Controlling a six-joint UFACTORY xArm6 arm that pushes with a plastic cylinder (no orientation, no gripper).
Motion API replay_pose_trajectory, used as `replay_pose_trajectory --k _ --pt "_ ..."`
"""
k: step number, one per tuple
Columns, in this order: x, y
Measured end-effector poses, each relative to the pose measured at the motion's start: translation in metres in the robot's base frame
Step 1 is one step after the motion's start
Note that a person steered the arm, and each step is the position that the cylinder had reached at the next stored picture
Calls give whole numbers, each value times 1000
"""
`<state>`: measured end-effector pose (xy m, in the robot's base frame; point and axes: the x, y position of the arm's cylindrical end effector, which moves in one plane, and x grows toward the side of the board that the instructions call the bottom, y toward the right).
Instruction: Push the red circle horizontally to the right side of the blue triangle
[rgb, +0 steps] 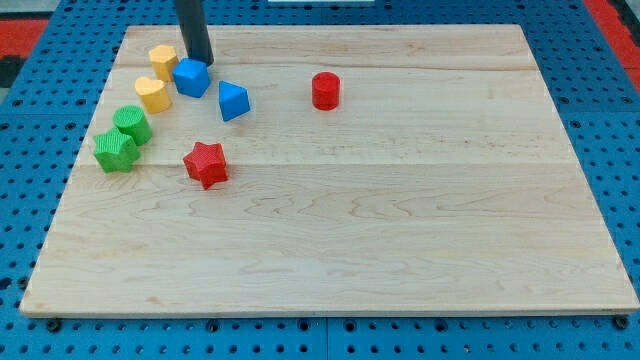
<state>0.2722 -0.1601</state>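
The red circle (325, 90) stands on the wooden board in the upper middle. The blue triangle (232, 101) lies to its left, a gap apart and slightly lower in the view. The dark rod comes down from the view's top left; my tip (201, 62) rests just above the blue cube (191, 77), close to or touching its top edge. The tip is far to the left of the red circle.
A red star (206, 164) lies below the blue triangle. Two yellow blocks (163, 61) (152, 94) and two green blocks (132, 124) (115, 150) cluster at the view's left. The board's top edge (330, 27) lies close above the blocks.
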Motion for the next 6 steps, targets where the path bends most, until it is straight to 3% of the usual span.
replay_pose_trajectory --k 1,2,4,6 --pt "0 48" --pt "18 60" --pt "13 159" --pt "98 105"
